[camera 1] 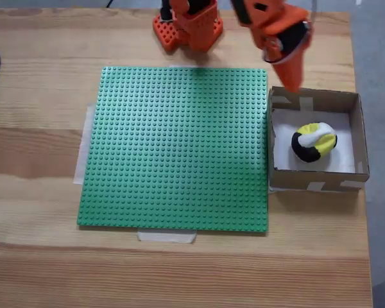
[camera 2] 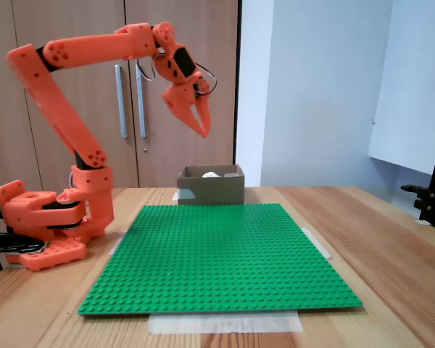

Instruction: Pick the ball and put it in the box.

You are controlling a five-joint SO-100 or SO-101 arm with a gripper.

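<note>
Worktop (camera 1: 45,128): I see bare wood along the left and bottom of the top-down fixed view.
Baseplate (camera 1: 176,147): green, mid-frame, its right edge just beside the box.
Box (camera 1: 359,138): right of frame, near the worktop's right edge.
Ball (camera 1: 314,142): lying inside the box, centre-right.
End effector (camera 2: 201,123): raised well above the box, empty, fingers nearly together, tips pointing down; ball below it.

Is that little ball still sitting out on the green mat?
No. In the fixed view from above, the ball lies on the white bottom of the box, beside the green baseplate.
</note>
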